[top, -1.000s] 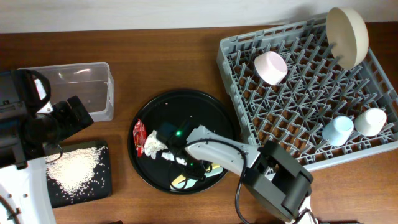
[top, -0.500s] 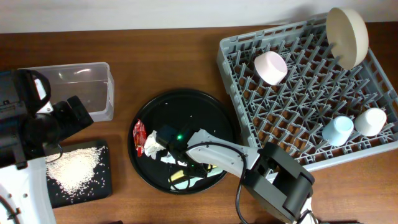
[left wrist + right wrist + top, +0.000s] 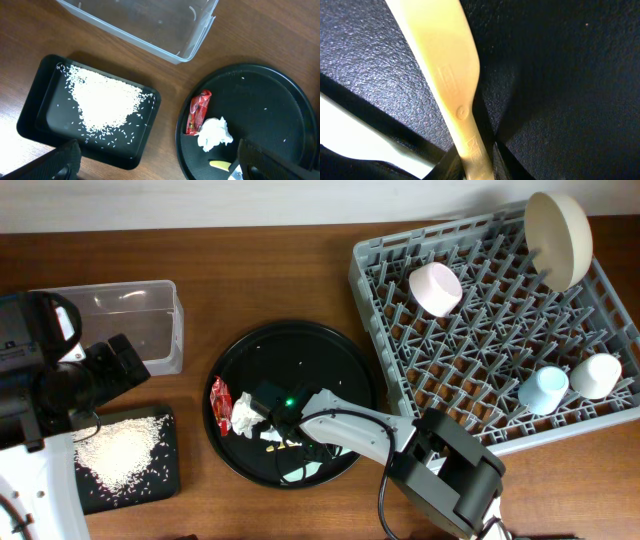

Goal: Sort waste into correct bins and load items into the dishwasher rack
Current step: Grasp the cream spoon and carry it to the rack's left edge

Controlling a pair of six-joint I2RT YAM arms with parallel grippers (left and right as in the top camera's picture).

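Note:
My right gripper [image 3: 291, 443] is low over the round black tray [image 3: 350, 370] and shut on a yellow utensil [image 3: 445, 65]; its jaws [image 3: 475, 162] pinch the handle. A pale blue utensil [image 3: 350, 135] lies beside it. The red wrapper [image 3: 220, 401] and the white napkin [image 3: 243, 415] lie on that tray's left side, also in the left wrist view, wrapper [image 3: 198, 112] and napkin [image 3: 215, 133]. The rice [image 3: 102, 102] lies heaped in the flat black tray [image 3: 30, 125]. My left gripper [image 3: 160, 167] is open and empty above the table, near the clear tub [image 3: 195, 42].
The grey rack [image 3: 480, 350] at the right holds the cream dish [image 3: 560, 235], pink bowl [image 3: 435, 288], light blue cup [image 3: 543, 388] and white cup [image 3: 595, 375]. The clear tub [image 3: 150, 310] is empty. The flat black tray [image 3: 165, 480] sits at the front left.
My right gripper has moved a little back on the round tray, and the yellow utensil has shifted with it. The left arm has not moved.

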